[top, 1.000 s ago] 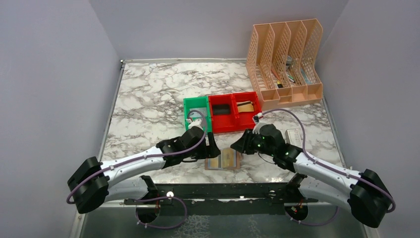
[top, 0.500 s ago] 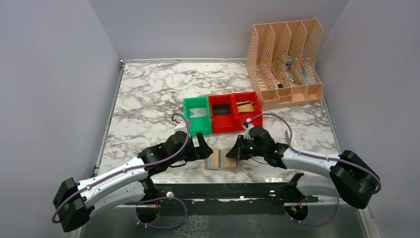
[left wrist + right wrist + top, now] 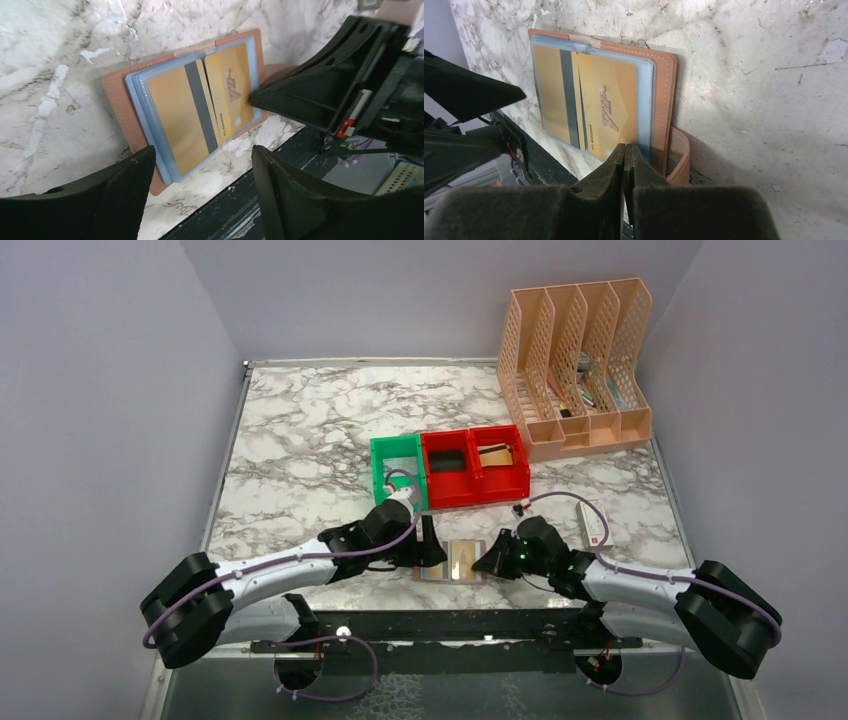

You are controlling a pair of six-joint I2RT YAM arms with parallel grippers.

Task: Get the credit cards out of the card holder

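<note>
The card holder (image 3: 452, 562) lies open near the table's front edge, with a brown cover (image 3: 117, 100) and blue pockets. It holds a gold card with a grey stripe (image 3: 175, 115) and a gold card with a logo (image 3: 232, 90). Both cards also show in the right wrist view (image 3: 551, 90) (image 3: 611, 110). My left gripper (image 3: 428, 540) is open and empty, its jaws spread over the holder's left front corner (image 3: 202, 152). My right gripper (image 3: 483, 562) is shut, its tips (image 3: 625, 147) at the right edge of the logo card, by the holder's strap (image 3: 679, 160).
A green bin (image 3: 397, 465) and two red bins (image 3: 475, 465) stand just behind the holder. A white box with a red mark (image 3: 592, 520) lies at the right. A peach file rack (image 3: 575, 370) stands at the back right. The dark front rail (image 3: 450, 618) runs right below the holder.
My right gripper has dropped lower and come in at the holder's right edge. My left gripper is back at the holder's left side. The holder lies where it was.
</note>
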